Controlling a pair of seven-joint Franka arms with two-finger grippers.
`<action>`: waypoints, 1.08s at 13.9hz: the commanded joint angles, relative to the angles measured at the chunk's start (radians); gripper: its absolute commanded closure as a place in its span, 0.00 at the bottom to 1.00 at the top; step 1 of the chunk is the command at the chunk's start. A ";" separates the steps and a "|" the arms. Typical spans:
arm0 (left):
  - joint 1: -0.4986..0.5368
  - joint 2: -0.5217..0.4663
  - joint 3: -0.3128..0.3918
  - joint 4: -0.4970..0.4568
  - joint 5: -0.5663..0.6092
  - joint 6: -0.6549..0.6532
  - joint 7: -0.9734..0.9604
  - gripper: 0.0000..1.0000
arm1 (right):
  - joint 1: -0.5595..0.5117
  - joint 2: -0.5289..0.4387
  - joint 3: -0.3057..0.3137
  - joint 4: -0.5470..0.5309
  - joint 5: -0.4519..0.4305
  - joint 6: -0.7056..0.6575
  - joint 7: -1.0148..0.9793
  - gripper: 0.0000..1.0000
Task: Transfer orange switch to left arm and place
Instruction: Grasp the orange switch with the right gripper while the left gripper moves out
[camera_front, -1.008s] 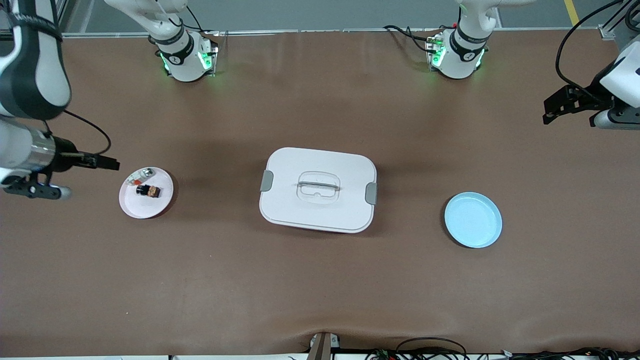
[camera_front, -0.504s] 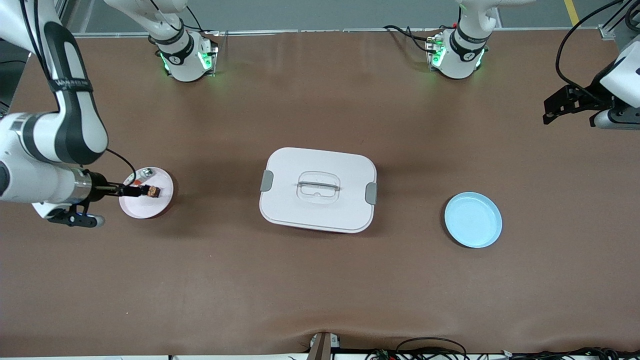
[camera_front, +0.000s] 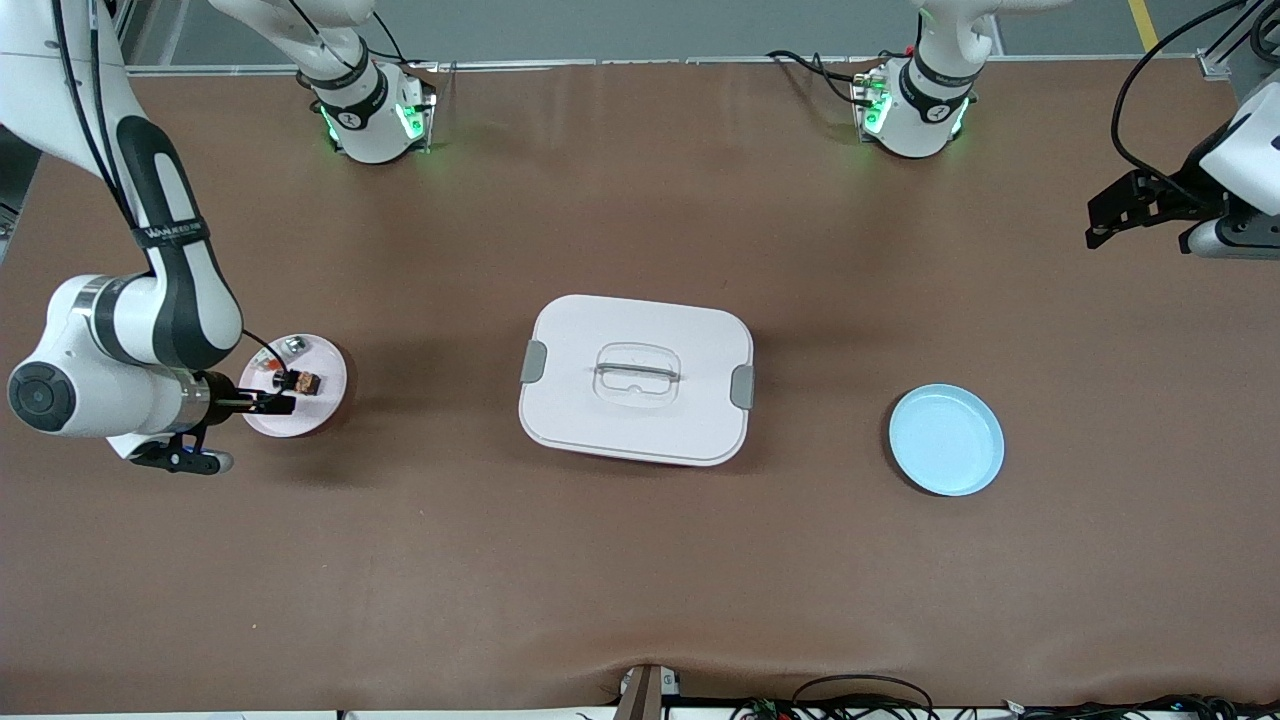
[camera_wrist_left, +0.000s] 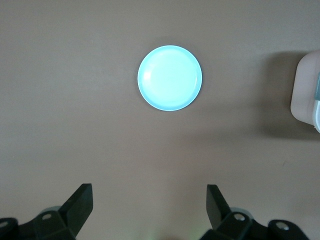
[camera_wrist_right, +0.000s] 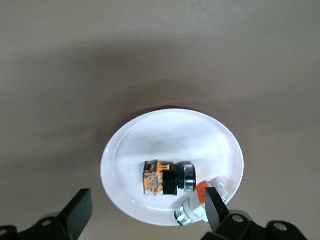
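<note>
Front view shows the right gripper (camera_front: 268, 402), fingers spread, at mid-left over the pink plate (camera_front: 318, 410) holding the orange switch (camera_front: 303, 381). Mid-frame sits the box (camera_front: 636, 378); the left gripper (camera_front: 1100, 222) waits spread at upper right, above the blue plate (camera_front: 946, 440).

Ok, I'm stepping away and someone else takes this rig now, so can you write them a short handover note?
Right gripper: open, empty, low over the round pink plate at the right arm's end of the table.
Left gripper: open, empty, waiting up at the left arm's end.
The tiny black-and-orange switch lies on the pink plate beside a small silver-and-clear piece with a red bit.
The large white plastic box sits mid-table, lid on.
The round blue plate has nothing on it.
Done: approach only.
Left: grasp the switch, get it past the box, hand over.
</note>
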 joint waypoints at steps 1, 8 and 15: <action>0.000 0.011 -0.002 0.025 0.008 -0.017 0.014 0.00 | -0.013 0.018 0.010 0.006 -0.022 0.007 -0.009 0.00; 0.001 0.011 -0.001 0.024 0.006 -0.017 0.016 0.00 | -0.037 0.021 0.010 -0.098 -0.022 0.106 -0.048 0.00; 0.000 0.011 -0.001 0.025 0.006 -0.017 0.020 0.00 | -0.036 0.047 0.010 -0.166 -0.022 0.169 -0.050 0.00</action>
